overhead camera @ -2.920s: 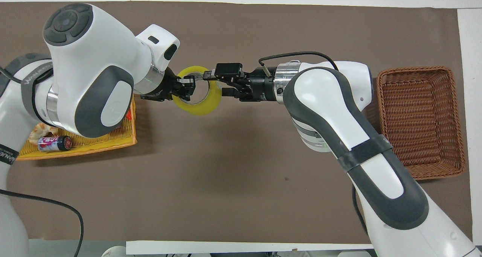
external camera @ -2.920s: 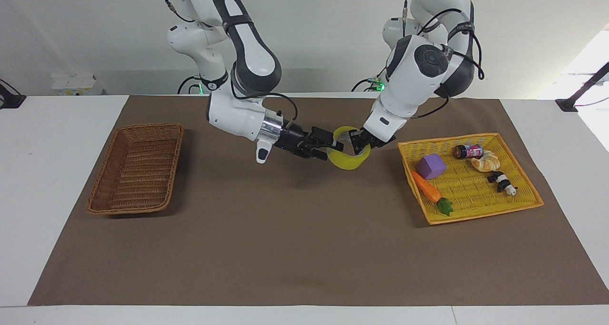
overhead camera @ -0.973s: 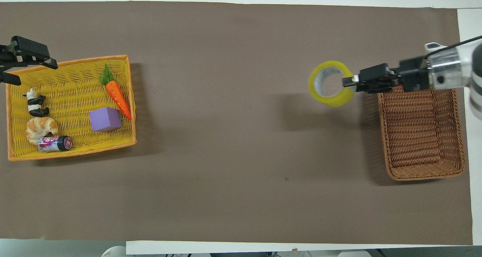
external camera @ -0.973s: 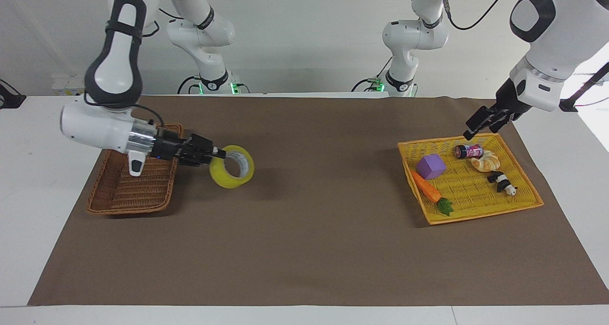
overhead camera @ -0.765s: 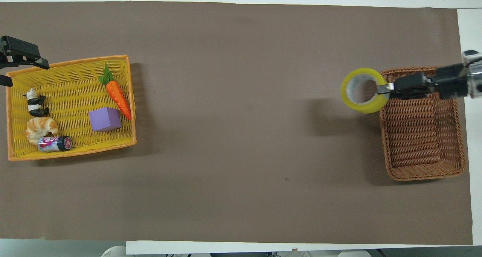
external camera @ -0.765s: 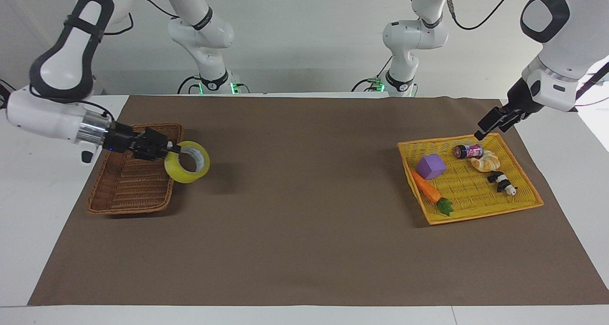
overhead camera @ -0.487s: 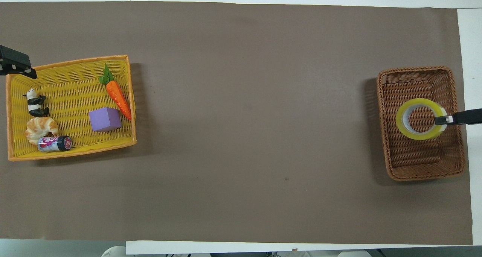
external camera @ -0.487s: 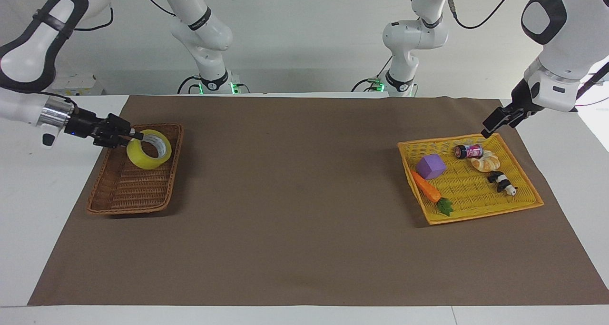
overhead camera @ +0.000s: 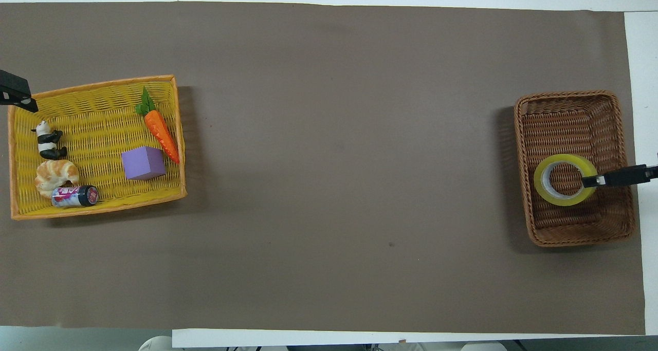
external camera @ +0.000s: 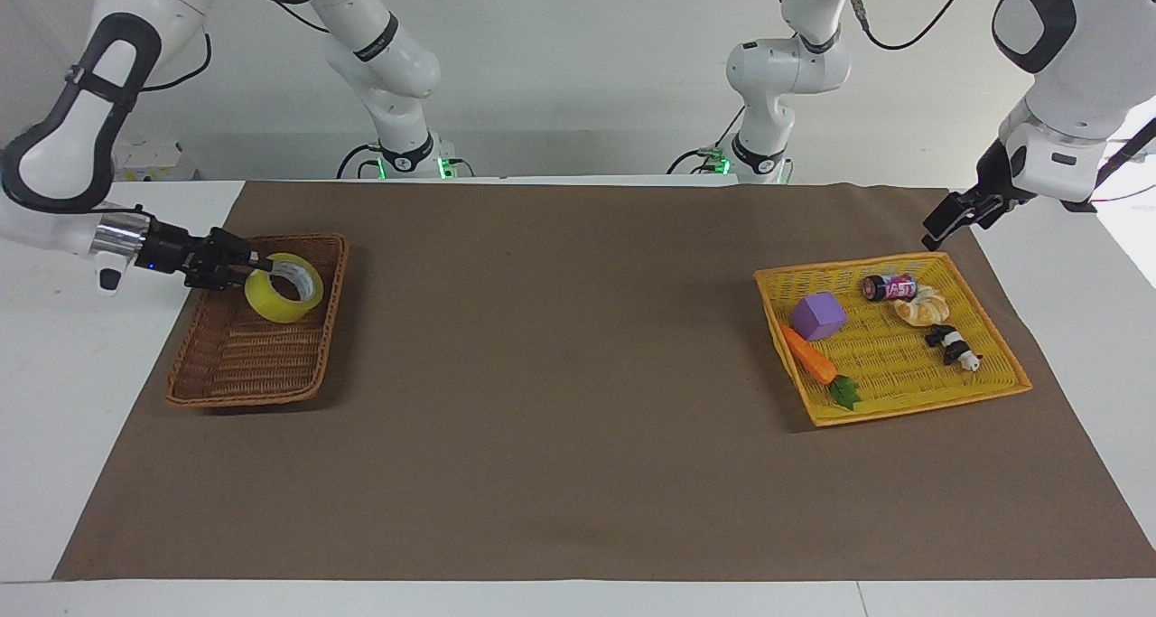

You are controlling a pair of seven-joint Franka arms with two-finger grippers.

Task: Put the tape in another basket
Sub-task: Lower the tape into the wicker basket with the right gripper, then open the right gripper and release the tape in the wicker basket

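Tape [external camera: 284, 300] hangs over the brown wicker basket [external camera: 237, 378], about at its rim, at the right arm's end of the table, tilted, its wall pinched between the closed-down fingers of the right gripper [external camera: 256, 266]. The left gripper [external camera: 941, 225] hangs above the yellow tray's [external camera: 912, 403] corner; its fingers are parted.

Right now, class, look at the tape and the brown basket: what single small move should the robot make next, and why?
Probably open the right gripper. It is shut on the tape, which hangs over the basket, about at its rim. The left gripper waits above the yellow tray, so only release seems left.
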